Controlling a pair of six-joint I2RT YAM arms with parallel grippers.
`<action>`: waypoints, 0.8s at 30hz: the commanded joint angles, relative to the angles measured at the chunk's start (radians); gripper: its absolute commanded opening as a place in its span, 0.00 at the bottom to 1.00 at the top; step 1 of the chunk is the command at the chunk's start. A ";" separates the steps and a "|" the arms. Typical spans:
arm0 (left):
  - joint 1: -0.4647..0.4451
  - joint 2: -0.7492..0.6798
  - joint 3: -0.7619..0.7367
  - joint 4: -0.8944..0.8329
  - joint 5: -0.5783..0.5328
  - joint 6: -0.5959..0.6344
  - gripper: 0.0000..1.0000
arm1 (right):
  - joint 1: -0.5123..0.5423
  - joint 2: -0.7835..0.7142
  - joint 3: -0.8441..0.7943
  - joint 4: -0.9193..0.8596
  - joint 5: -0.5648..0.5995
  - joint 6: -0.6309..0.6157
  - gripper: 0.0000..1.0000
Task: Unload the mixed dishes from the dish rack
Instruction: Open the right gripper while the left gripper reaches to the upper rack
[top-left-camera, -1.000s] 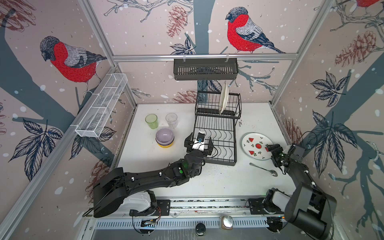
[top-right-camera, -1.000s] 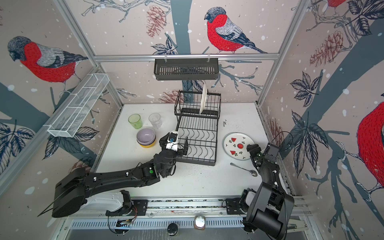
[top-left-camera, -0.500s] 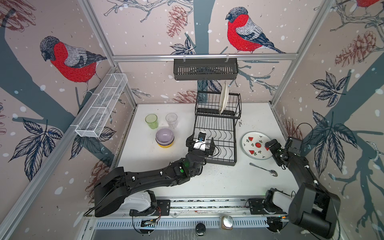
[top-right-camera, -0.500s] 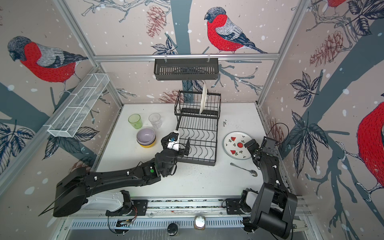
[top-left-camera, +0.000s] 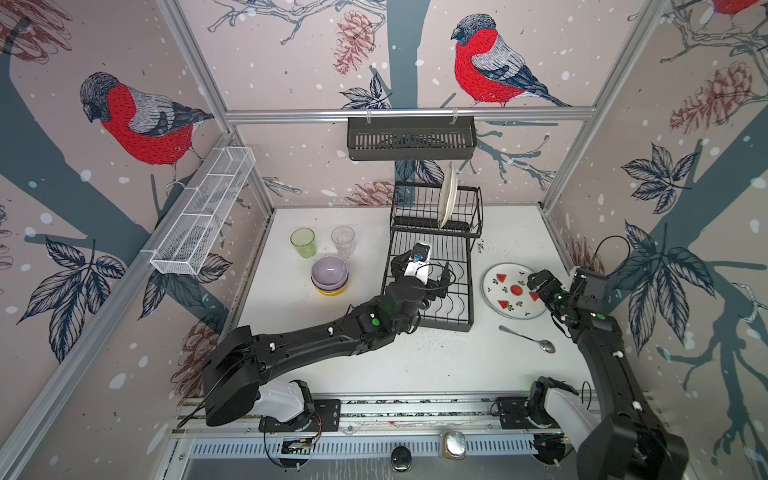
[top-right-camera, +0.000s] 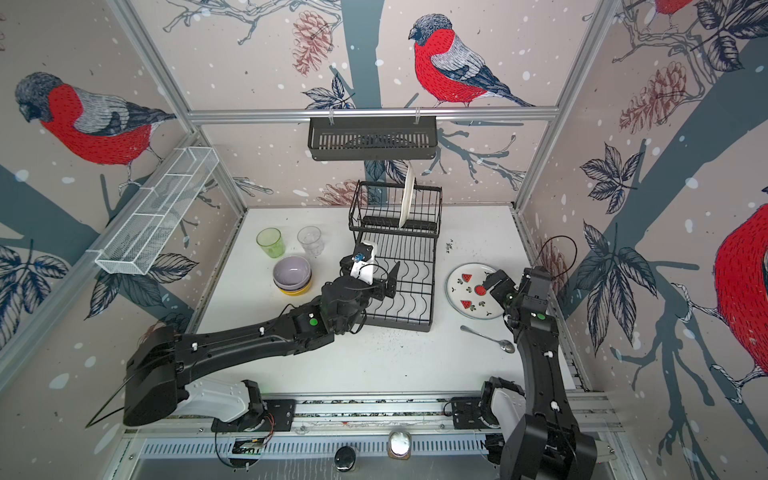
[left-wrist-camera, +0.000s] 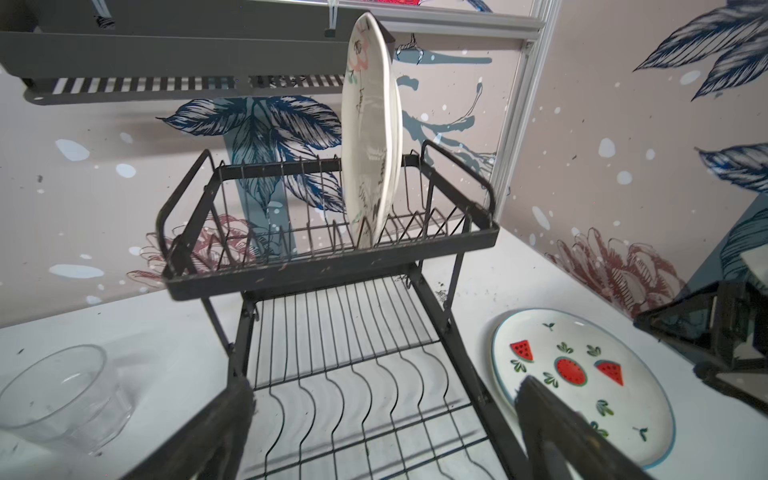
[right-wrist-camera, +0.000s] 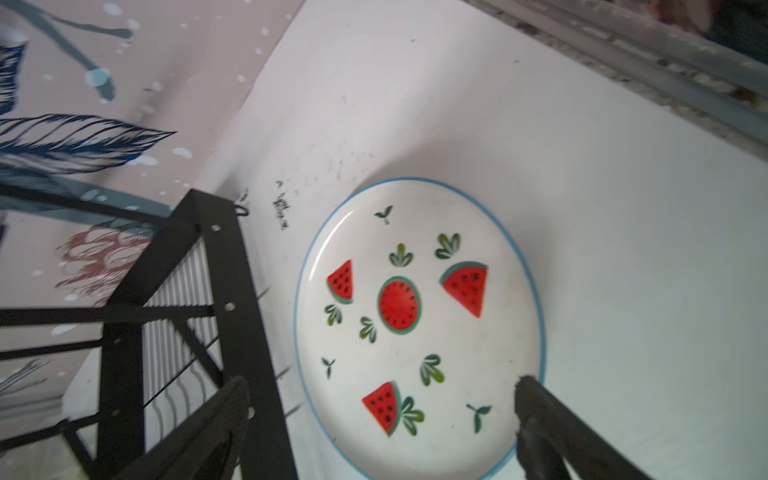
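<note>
The black wire dish rack (top-left-camera: 432, 309) (top-right-camera: 401, 316) stands mid-table. One white patterned plate (top-left-camera: 448, 195) (left-wrist-camera: 370, 137) stands upright in its raised tier. My left gripper (top-left-camera: 420, 272) (left-wrist-camera: 382, 384) is open over the bare wavy wires of the lower tier, holding nothing. A watermelon-patterned plate (top-left-camera: 508, 309) (right-wrist-camera: 415, 324) lies flat on the table right of the rack. My right gripper (top-left-camera: 540, 283) (right-wrist-camera: 382, 384) hangs open just above its near edge, clear of it. Left of the rack stand a green glass (top-left-camera: 303, 242), a clear glass (top-left-camera: 343, 240) and stacked bowls (top-left-camera: 329, 274) with the lilac one on top.
A metal spoon (top-left-camera: 528, 338) lies on the table in front of the watermelon plate. A dark slatted basket (top-left-camera: 411, 139) hangs on the back rail above the rack. A white mesh trough (top-left-camera: 203, 216) runs along the left wall.
My right gripper has opened wide, let go of the watermelon plate and lifted a little off its edge. The left gripper has crept slightly further over the rack.
</note>
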 joint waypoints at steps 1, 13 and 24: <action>0.027 0.048 0.081 -0.076 0.134 -0.071 0.98 | 0.033 -0.058 -0.023 0.069 -0.143 -0.009 1.00; 0.178 0.179 0.349 -0.173 0.292 -0.108 0.98 | 0.116 -0.159 -0.055 0.172 -0.327 0.022 0.99; 0.263 0.362 0.634 -0.288 0.403 -0.072 0.85 | 0.117 -0.138 -0.098 0.195 -0.383 -0.020 1.00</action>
